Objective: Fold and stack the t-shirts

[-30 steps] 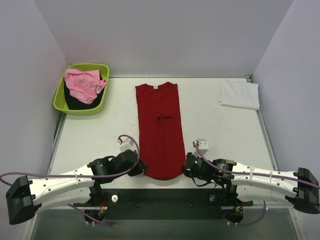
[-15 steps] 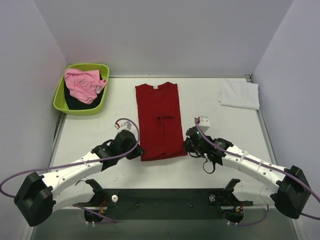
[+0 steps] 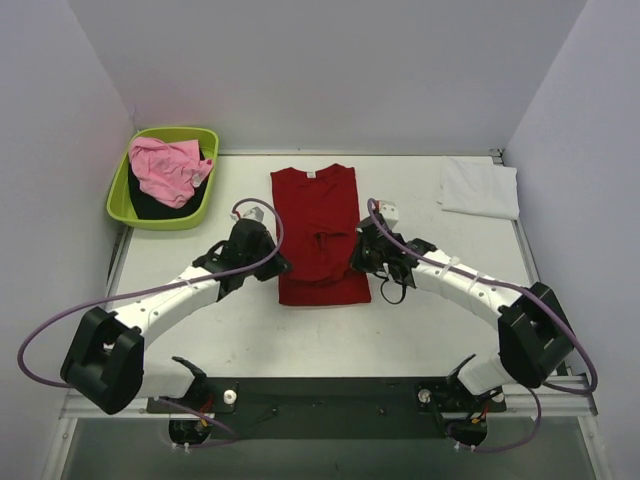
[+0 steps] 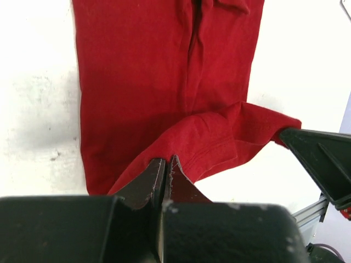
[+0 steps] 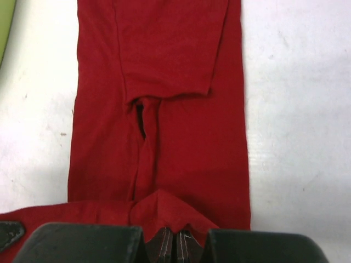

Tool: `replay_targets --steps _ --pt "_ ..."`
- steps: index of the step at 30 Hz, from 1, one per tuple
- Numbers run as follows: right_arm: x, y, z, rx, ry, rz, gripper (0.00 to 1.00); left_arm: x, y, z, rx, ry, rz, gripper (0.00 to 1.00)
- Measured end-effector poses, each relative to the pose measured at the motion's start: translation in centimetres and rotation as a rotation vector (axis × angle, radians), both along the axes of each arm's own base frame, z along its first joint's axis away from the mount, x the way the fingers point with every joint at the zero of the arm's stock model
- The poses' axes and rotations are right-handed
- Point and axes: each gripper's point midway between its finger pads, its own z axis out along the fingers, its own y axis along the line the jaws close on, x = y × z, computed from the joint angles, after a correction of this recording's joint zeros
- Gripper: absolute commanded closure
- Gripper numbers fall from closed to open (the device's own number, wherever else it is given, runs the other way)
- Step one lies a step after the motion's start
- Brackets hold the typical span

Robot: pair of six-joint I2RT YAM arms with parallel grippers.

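Observation:
The deep red t-shirt point(image 3: 315, 205) lies lengthwise in the middle of the table, collar at the far end. Its near hem is lifted and doubled back over the body. My left gripper point(image 3: 279, 268) is shut on the hem's left corner point(image 4: 197, 137), and my right gripper point(image 3: 357, 262) is shut on the right corner point(image 5: 164, 211). Both hold the hem point(image 4: 166, 161) point(image 5: 175, 233) just above the shirt's lower half. A white t-shirt point(image 3: 480, 187) lies folded at the back right. A pink t-shirt point(image 3: 165, 168) is crumpled on a black one point(image 3: 150, 203) in the tub.
The lime-green tub point(image 3: 170, 222) stands at the back left corner of the white table point(image 3: 200, 320). Purple cables loop from both arms near the front edge. Grey walls close in the back and both sides.
Both grippers have carried the red shirt's hem from the table's near edge away toward the collar, so the lower part of the shirt now folds over itself.

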Motion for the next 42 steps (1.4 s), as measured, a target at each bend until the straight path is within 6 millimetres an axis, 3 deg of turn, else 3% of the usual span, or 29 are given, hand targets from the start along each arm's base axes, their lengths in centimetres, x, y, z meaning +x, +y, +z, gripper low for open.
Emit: replay_targets --steps 8,19,33,38,40,41,42 --pt "3.0 -0.3 -0.4 0.006 0.020 -0.028 1.00 1.4 0.5 -1.6 0.012 0.036 0.003 1.00" --pt "5.6 -0.8 -2.9 0.004 0.083 -0.062 1.00 4.1 1.8 -4.7 0.019 0.094 0.041 1.00" --pt "9.4 -1.3 -3.8 0.041 0.106 -0.103 1.00 9.5 1.2 -5.3 -0.047 0.074 0.049 1.00" --pt "10.5 -1.4 -4.5 0.046 0.120 -0.112 1.00 10.3 1.1 -6.2 -0.055 0.081 0.050 1.00" --pt "10.9 -1.2 -5.0 0.047 0.129 -0.111 0.90 10.4 1.3 -6.6 -0.053 0.089 0.057 0.77" --pt "11.2 -1.2 -5.1 0.048 0.130 -0.112 0.84 10.4 1.4 -6.6 -0.054 0.091 0.060 0.41" --pt "11.5 -1.0 -5.2 0.049 0.131 -0.110 0.72 10.5 1.6 -6.7 -0.054 0.092 0.064 0.24"
